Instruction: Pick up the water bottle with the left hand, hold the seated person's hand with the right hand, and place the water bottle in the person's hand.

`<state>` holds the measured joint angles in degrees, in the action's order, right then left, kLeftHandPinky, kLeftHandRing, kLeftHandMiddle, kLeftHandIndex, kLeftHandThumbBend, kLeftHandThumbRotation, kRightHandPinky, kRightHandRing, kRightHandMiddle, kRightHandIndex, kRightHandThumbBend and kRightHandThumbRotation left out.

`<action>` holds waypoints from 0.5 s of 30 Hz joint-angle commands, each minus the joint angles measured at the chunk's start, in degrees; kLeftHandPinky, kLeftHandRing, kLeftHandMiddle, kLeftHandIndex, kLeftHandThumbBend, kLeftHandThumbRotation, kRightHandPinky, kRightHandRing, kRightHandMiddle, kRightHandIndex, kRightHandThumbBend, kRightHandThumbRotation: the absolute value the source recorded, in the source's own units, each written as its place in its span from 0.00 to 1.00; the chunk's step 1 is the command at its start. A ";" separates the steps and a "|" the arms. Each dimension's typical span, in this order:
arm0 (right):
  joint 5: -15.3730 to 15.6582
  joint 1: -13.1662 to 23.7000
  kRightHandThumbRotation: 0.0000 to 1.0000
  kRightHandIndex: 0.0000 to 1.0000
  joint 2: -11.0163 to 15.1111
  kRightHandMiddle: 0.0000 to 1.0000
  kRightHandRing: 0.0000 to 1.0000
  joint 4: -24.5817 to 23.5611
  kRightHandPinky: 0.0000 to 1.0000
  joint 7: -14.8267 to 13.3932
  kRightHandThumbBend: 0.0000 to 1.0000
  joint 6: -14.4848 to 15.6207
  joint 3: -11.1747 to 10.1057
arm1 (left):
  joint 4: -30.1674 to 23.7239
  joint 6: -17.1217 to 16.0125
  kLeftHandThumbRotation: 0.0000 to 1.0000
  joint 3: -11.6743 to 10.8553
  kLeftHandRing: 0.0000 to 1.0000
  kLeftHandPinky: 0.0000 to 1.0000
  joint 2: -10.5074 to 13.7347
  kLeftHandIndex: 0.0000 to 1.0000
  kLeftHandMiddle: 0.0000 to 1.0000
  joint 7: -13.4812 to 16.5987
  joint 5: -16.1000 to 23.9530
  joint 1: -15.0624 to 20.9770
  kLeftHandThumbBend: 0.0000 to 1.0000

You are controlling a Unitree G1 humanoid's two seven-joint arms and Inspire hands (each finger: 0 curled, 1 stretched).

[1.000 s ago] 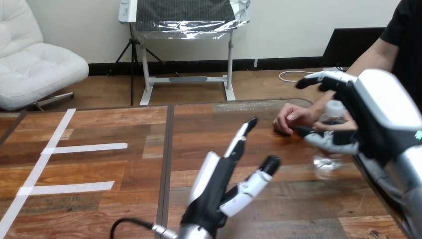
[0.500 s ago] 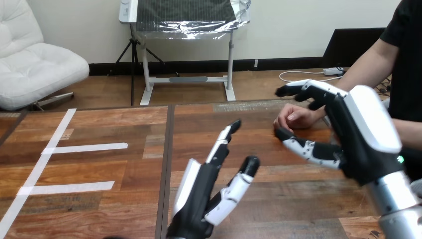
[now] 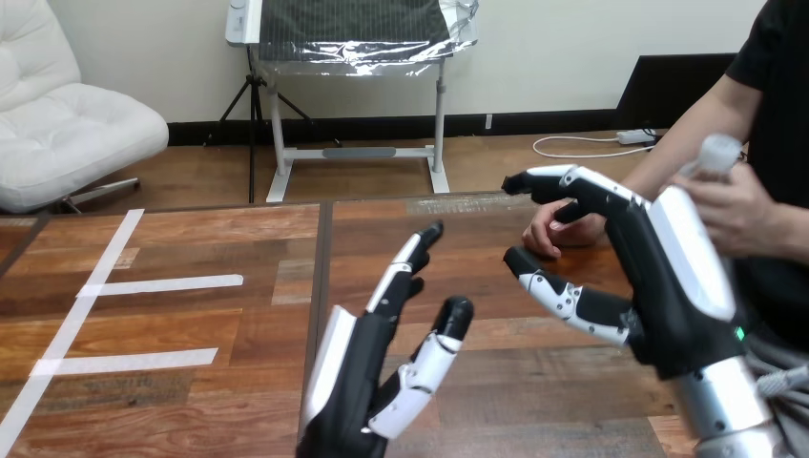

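Raised, water bottle (image 3: 717, 153) stands upright in person's hand (image 3: 742, 208).

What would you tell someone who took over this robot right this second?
Left hand: open, above the table, holding nothing.
Right hand: open, fingers spread, holding nothing; its fingertips are near the person's hand on the table, and contact cannot be told.
Water bottle: gripped in the person's raised hand at the view's right.
Done: the bottle is with the person.
Left: probably only bringing both arms back to rest.
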<state>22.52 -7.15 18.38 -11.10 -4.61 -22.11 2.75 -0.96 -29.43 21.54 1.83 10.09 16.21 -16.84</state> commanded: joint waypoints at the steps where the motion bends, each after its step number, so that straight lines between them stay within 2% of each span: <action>1: -1.62 0.71 0.00 0.70 -1.58 0.76 0.75 1.23 0.67 -0.67 0.31 -2.45 0.46 | -4.01 -2.05 0.84 -0.31 0.92 0.89 -2.18 0.91 0.93 1.54 -0.61 -2.99 0.41; 8: -3.66 -0.24 0.00 0.70 -3.13 0.76 0.75 2.25 0.68 0.05 0.26 -3.74 1.25 | -5.37 -3.12 0.82 -0.12 0.90 0.86 -1.86 0.90 0.92 3.03 -0.92 -5.23 0.39; 15: -4.44 -0.75 0.00 0.71 -3.31 0.76 0.76 2.68 0.68 1.38 0.23 -4.25 1.89 | -6.92 -3.08 0.79 0.20 0.89 0.84 -1.46 0.89 0.91 3.67 -1.48 -6.90 0.39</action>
<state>19.22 -9.66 15.45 -8.37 -3.85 -24.78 4.47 -3.89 -31.41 21.81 3.79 12.68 15.80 -22.33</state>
